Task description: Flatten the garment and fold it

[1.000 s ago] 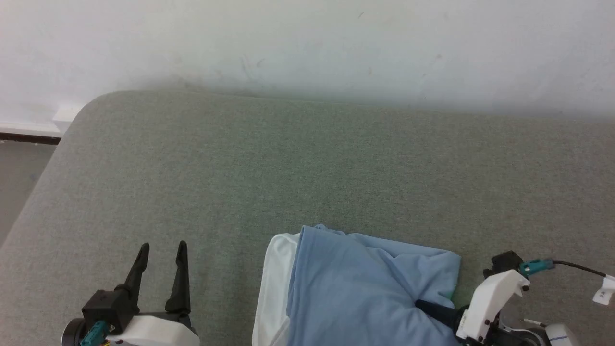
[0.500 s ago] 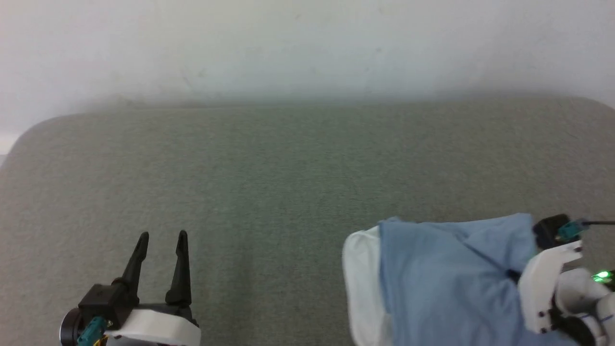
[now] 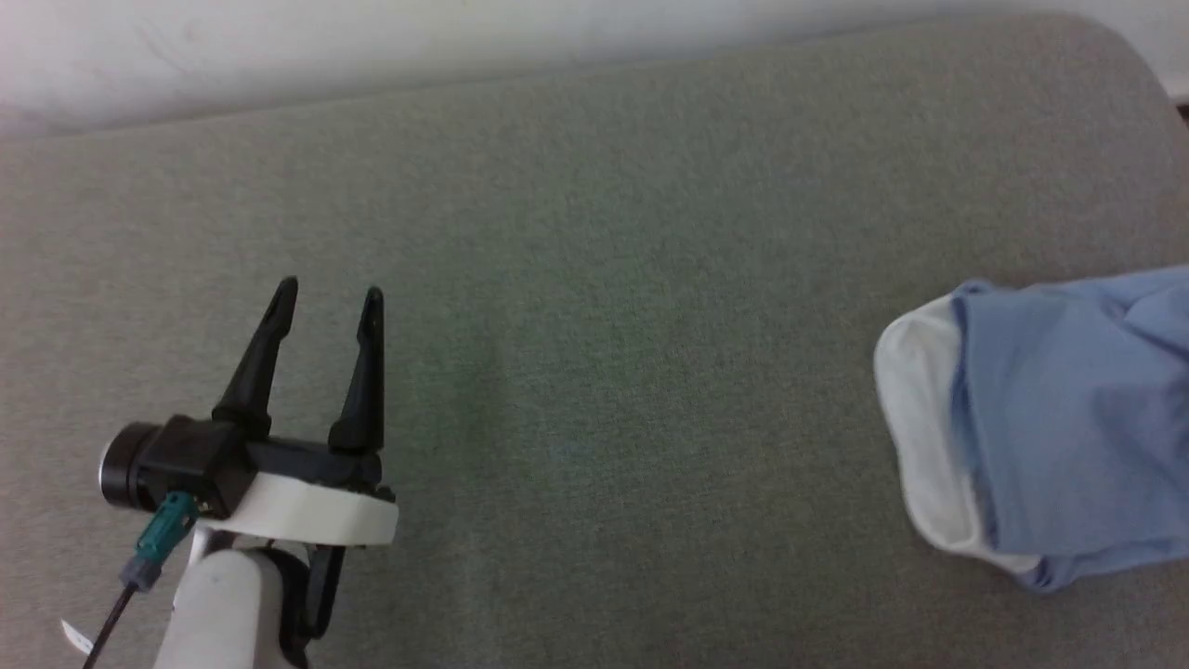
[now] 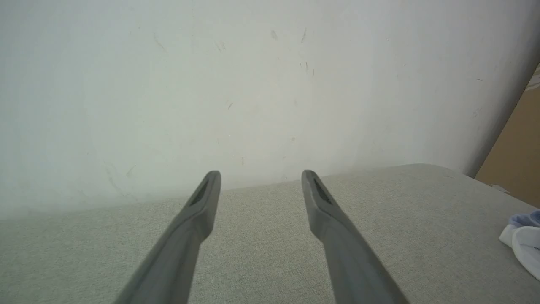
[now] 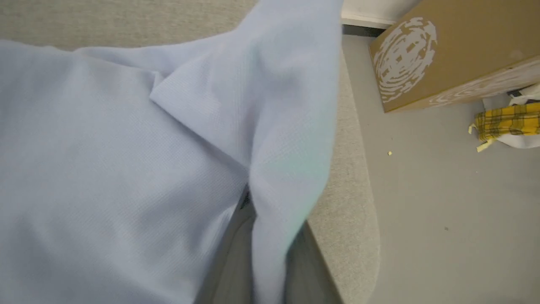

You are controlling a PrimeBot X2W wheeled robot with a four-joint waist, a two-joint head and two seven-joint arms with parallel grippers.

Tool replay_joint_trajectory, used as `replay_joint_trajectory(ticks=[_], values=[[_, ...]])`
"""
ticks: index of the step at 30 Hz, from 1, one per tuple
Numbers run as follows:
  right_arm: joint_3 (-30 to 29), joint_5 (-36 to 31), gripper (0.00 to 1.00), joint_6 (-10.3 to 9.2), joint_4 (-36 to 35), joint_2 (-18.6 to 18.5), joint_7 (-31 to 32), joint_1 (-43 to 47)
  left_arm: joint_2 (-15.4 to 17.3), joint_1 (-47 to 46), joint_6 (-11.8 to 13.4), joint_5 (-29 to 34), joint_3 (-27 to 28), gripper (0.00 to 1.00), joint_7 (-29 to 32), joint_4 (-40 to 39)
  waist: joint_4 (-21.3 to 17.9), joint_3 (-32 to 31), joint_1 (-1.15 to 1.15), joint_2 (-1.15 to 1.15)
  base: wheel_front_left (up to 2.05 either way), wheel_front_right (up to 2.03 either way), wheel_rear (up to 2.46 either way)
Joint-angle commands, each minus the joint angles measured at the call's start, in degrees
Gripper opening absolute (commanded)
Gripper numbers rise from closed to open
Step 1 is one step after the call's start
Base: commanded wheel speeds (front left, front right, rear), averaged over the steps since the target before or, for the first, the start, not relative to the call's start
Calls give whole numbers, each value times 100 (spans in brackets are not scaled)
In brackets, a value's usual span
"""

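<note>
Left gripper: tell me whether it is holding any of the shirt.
No: the left gripper stands open and empty over the grey surface, and the garment lies apart to its right.

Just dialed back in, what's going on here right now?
The right hand grips a fold of the light blue garment near the right end of the grey cushion. The garment is folded into a fairly flat bundle. The left hand hovers open and empty over the cushion, apart from it.
</note>
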Motion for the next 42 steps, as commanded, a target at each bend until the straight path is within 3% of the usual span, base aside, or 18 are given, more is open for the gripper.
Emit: replay_joint_trajectory(ticks=[1, 5, 7, 8, 15, 21, 29, 33, 42], values=[[-127, -122, 0, -13, 81, -43, -171, -181, 62, -131, -38, 44, -41, 100, -27, -35, -438, 776, -2, 0, 0, 0, 0], [-687, -495, 0, -13, 520, 63, -679, -537, 153, -340, -38, 31, -166, 100, -27, -83, -389, 991, -2, 0, 0, 0, 0], [-930, -720, 40, -13, 672, 149, -1057, -662, 171, -403, -38, 22, -221, 100, -27, -92, -347, 1041, -2, 0, 0, 0, 0], [-1025, -816, 100, -13, 742, 208, -1279, -709, 181, -422, -38, 14, -240, 100, -27, -92, -328, 1051, -2, 0, 0, 0, 0], [-1185, -1253, 100, -13, 1054, 427, -2878, -704, 145, -383, -38, -41, -177, 100, -27, -14, -182, 859, -2, 0, 0, 0, 0], [-754, -1565, 100, -13, 788, 661, -3761, -484, -18, -78, -38, -44, 107, 100, -27, 99, -130, 365, -2, 0, 0, 0, 0], [240, -1437, 100, -13, -190, 1204, -3988, 224, -233, 329, -38, -22, 267, 100, -27, 270, 170, -298, -2, 0, 0, 0, 0], [470, -1284, 100, -13, -454, 1404, -3974, 493, -271, 423, -38, -28, 264, 100, -27, 363, 351, -494, -2, 0, 0, 0, 0], [921, -847, 100, -13, -1245, 2229, -4154, 1113, -279, 742, -38, -46, 517, 100, -27, 551, 765, -923, -2, 0, 0, 0, 0]])
